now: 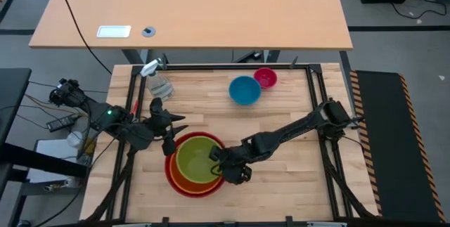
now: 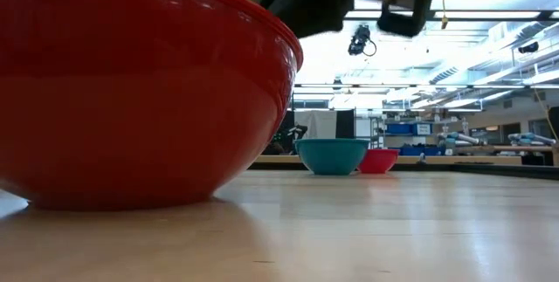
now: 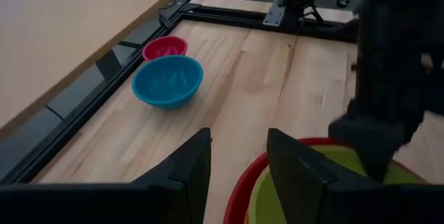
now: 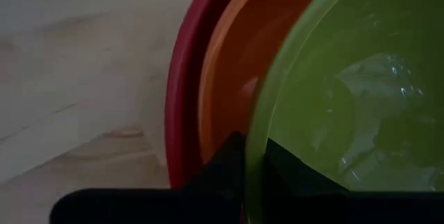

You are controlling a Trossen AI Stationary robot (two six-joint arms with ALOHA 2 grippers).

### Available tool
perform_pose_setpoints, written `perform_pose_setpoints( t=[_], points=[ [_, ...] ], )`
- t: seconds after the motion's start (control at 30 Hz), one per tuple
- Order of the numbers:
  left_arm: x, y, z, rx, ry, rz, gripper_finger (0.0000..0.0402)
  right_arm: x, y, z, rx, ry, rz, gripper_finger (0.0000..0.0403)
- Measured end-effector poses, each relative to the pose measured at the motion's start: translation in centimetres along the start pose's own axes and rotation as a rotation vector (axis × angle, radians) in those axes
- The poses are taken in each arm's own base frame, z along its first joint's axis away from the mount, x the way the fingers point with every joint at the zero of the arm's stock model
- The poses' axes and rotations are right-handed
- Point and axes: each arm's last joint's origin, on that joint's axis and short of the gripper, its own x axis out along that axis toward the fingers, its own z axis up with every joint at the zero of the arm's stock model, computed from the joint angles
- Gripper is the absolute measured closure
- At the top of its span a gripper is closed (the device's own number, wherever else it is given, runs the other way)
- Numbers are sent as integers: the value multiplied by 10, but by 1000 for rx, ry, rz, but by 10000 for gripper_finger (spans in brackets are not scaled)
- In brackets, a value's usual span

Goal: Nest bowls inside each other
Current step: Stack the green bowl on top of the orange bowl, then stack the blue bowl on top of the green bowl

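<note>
No text, label, brand, number or sign can be read in any view.

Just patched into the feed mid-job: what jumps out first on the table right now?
The stack near the front of the table: a lime green bowl sitting in the orange bowl inside the red bowl. The right gripper is shut on the green bowl's rim, the left gripper is part open just beside the stack. Farther back, the blue bowl and pink bowl wait side by side.
</note>
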Motion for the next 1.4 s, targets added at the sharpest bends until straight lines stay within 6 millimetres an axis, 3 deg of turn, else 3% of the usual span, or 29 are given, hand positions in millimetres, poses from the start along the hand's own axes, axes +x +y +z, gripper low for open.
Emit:
perform_pose_setpoints(
  t=[0.23,0.37,0.7,0.93,1.1,1.27,1.4],
  points=[
    [3,-2,1,-21,16,-42,257,24,-2,-3,24,-5,-60,366],
    [5,-3,0,-38,29,-54,257,26,-3,-5,20,-5,-63,354],
    [5,-4,0,-41,39,-73,257,22,-3,-2,9,-1,-61,246],
    [5,-4,0,-41,40,-74,257,-2,-16,19,-4,-11,-75,226],
    [5,-4,0,-39,48,-79,257,-22,-27,23,-7,140,-107,228],
    [5,-4,-1,-45,58,-94,257,-40,-42,3,70,356,-282,235],
    [6,-6,-2,-34,65,-90,257,-52,-56,-40,222,545,-399,241]
  ],
)
